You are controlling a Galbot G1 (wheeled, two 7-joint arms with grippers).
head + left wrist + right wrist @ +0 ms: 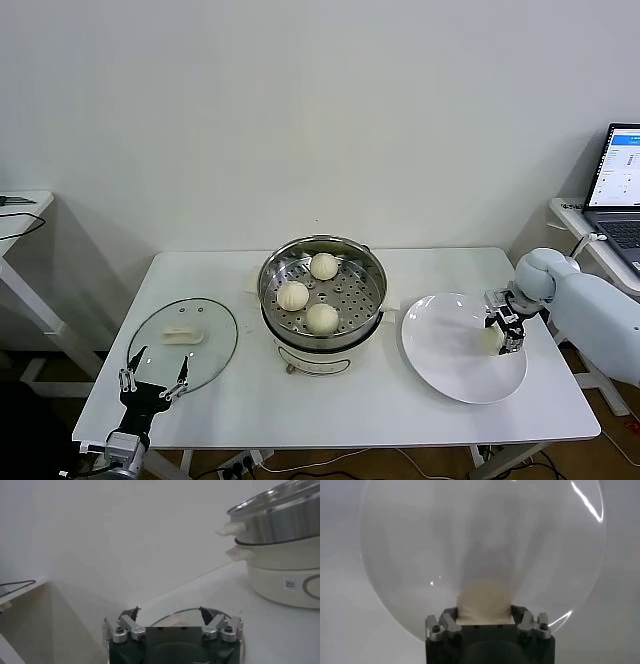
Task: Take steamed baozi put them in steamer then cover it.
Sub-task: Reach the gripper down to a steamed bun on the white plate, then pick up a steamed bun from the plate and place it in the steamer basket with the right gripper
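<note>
The steel steamer (372, 262) stands mid-table with three baozi (323, 266) (292, 295) (321, 318) on its perforated tray. A further baozi (492, 340) sits at the right side of the white plate (450, 350). My right gripper (503, 338) reaches down over it. In the right wrist view the fingers (519, 614) are closing on both sides of this baozi (484, 600). The glass cover (215, 340) lies flat at the table's left, handle up. My left gripper (154, 376) hovers open just in front of it, holding nothing; the left wrist view shows the cover's rim (185, 611) between its spread fingertips.
An open laptop (620, 180) sits on a side table at the far right, close behind my right arm. Another small table (20, 215) with a cable stands at the far left. The steamer's cream base (285, 580) rises to the right of my left gripper.
</note>
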